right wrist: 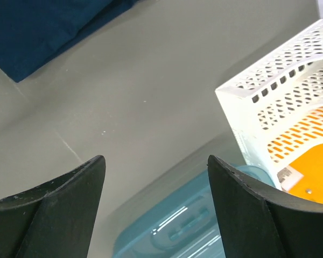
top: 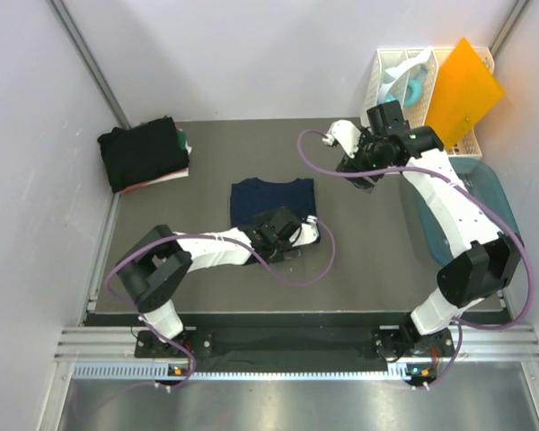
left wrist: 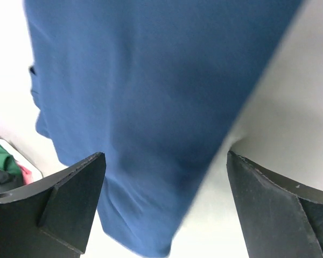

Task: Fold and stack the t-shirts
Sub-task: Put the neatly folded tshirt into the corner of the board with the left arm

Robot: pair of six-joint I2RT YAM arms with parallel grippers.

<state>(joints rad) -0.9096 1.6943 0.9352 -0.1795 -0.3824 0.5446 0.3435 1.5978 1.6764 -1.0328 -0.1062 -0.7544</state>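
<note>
The navy t-shirt (top: 271,197) is lying folded mid-table (top: 368,260). The left claw (left wrist: 164,161) is hovering released over its near edge, grasping nothing. The right claw (right wrist: 156,161) is hanging released above bare table, near the white rack (right wrist: 280,102) and teal tub (right wrist: 172,226). The dark t-shirts (top: 144,154) are sitting stacked at the far left corner.

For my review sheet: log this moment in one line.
left gripper open over navy t-shirt | right gripper open, empty | folded stack far-left corner
</note>
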